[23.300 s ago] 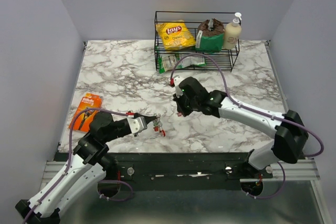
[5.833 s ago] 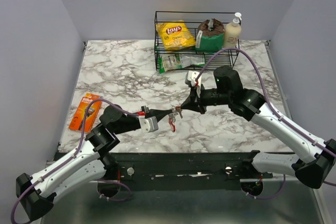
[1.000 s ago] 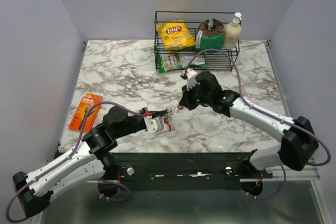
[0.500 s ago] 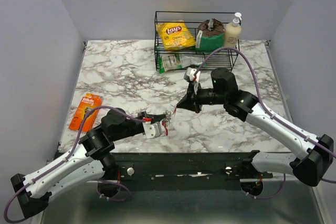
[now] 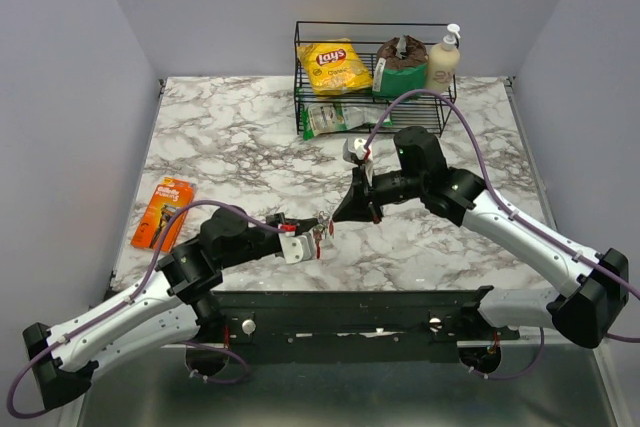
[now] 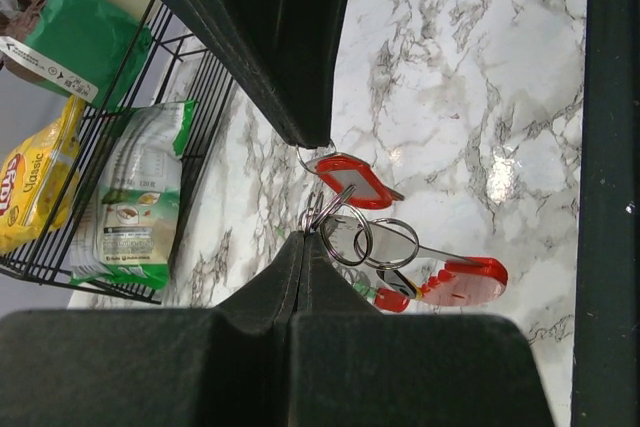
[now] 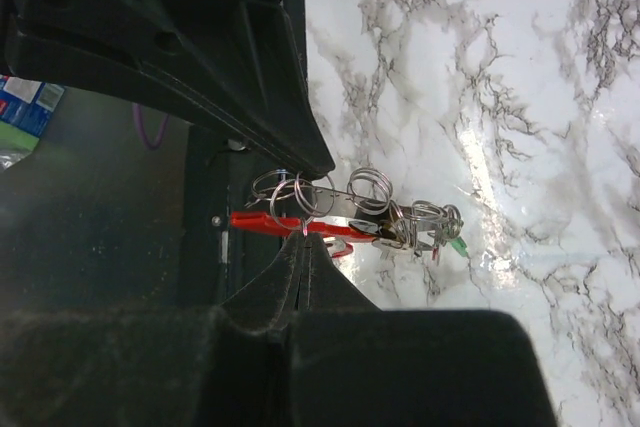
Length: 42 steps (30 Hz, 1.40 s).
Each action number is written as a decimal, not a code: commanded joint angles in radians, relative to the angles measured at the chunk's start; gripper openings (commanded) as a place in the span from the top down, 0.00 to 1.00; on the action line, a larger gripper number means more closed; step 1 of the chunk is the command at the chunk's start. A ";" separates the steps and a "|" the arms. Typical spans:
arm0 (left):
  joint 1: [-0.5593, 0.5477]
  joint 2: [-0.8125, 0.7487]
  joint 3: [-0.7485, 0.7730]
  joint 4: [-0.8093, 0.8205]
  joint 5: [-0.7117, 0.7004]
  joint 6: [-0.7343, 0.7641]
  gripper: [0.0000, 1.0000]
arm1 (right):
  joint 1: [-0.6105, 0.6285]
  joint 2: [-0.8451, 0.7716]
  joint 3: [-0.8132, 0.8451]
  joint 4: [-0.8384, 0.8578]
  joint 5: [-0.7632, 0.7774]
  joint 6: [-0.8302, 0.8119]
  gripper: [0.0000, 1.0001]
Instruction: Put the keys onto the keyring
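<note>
My left gripper [image 5: 312,233] is shut on the keyring [image 6: 312,217], a thin metal ring of the bunch held well above the front middle of the table. From the bunch hang more rings [image 6: 388,243], a silvery flat piece [image 6: 440,252] and a red oval loop [image 6: 462,283]. My right gripper [image 5: 334,217] meets it tip to tip and is shut on the thin ring of a red tag [image 6: 352,168]. The right wrist view shows its fingertips [image 7: 318,252] pinching the tag's thin ring. A small green tag [image 7: 458,247] hangs at the bunch's far end.
An orange razor pack [image 5: 163,212] lies at the table's left edge. A black wire rack [image 5: 440,107] at the back holds a yellow Lay's bag [image 5: 335,67], a green bag and a bottle. Marble table [image 5: 230,147] lies all around.
My right gripper has risen, closer to the left gripper's tip. Both stay shut on the bunch, which has hardly moved.
</note>
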State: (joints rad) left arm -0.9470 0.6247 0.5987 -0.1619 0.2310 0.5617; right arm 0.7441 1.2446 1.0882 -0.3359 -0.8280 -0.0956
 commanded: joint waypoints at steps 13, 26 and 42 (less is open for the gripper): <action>-0.041 -0.051 -0.016 0.108 -0.019 0.090 1.00 | -0.002 0.023 0.027 -0.014 0.004 0.005 1.00; -0.050 -0.039 -0.010 0.116 0.031 0.092 1.00 | -0.002 0.006 0.038 -0.011 -0.026 0.000 0.99; -0.052 0.009 0.013 0.078 -0.009 0.084 1.00 | -0.002 -0.022 0.036 -0.014 -0.036 0.002 1.00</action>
State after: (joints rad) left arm -0.9924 0.6235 0.5816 -0.1009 0.2428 0.6430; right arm 0.7441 1.2476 1.0916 -0.3397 -0.8379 -0.0948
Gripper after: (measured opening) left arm 0.006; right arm 0.011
